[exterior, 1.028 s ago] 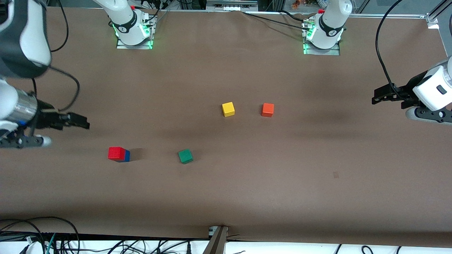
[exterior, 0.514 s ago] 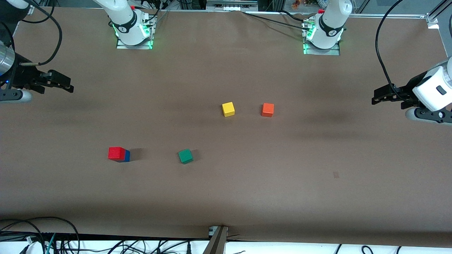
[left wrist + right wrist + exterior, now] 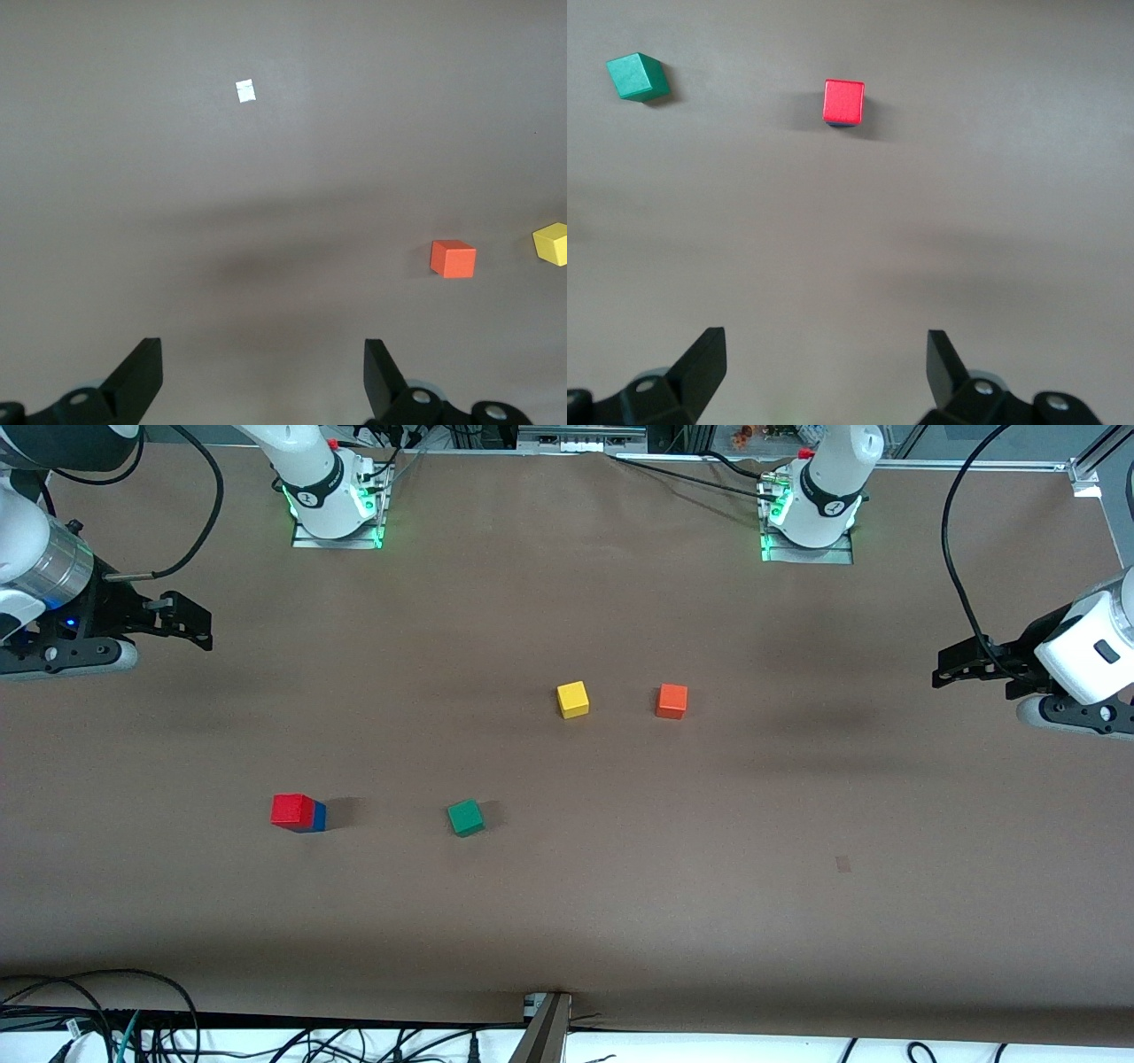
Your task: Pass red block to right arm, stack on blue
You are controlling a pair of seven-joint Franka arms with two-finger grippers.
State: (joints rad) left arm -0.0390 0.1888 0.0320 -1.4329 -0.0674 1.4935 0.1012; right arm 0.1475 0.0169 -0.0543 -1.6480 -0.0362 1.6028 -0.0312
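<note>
Red block (image 3: 291, 810), a small rigid cube, sat on the blue cube (image 3: 319, 816); you'd have pinched its flat sides. Left gripper (image 3: 952, 665) and right gripper (image 3: 190, 620) hung wide-jawed over the bench (image 3: 567, 903).

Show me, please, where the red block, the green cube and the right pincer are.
red block (image 3: 291, 809): front view, top face.
green cube (image 3: 465, 817): front view, top face.
right pincer (image 3: 197, 622): front view, between its fingertips.

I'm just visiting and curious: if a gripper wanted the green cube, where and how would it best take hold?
Probably from straight above, fingers closing on two opposite flat side faces of the green cube. It sits alone on the table, turned slightly askew, so the gripper would likely rotate to match.
</note>
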